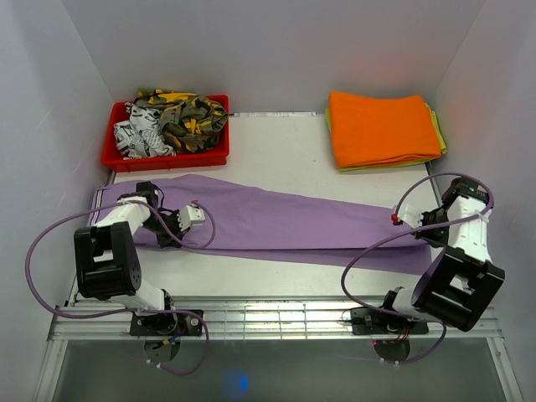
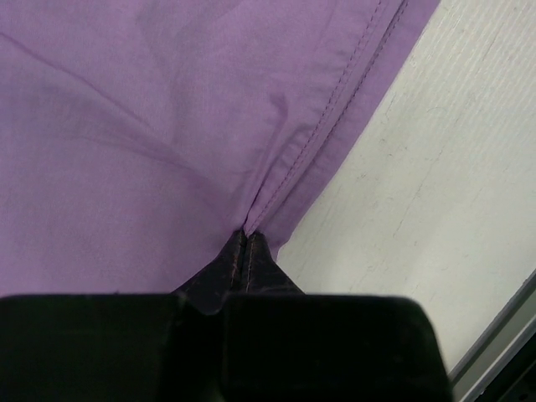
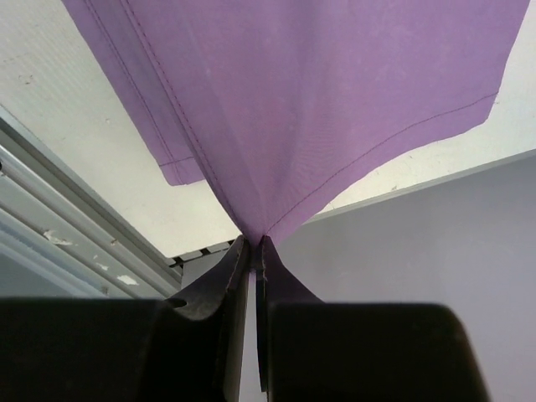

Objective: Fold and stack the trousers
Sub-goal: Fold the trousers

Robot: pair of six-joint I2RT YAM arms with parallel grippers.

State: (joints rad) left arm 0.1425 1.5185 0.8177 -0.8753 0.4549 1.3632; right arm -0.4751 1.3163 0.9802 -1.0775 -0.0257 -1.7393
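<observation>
The lilac-purple trousers [image 1: 285, 219] lie stretched across the table from left to right, with the legs laid together. My left gripper [image 1: 165, 232] is shut on their near edge at the left end. In the left wrist view the jaws [image 2: 245, 234] pinch a stitched seam of the fabric [image 2: 151, 126] low over the table. My right gripper [image 1: 429, 232] is shut on the right end. In the right wrist view [image 3: 255, 240] the cloth [image 3: 318, 100] fans out from the pinch, with a hem edge showing.
A red bin [image 1: 113, 157] holding camouflage and black-and-white garments [image 1: 172, 121] stands at the back left. A folded orange cloth [image 1: 381, 127] on a yellow-green one lies at the back right. A metal rail [image 1: 276, 320] runs along the near edge. Walls close both sides.
</observation>
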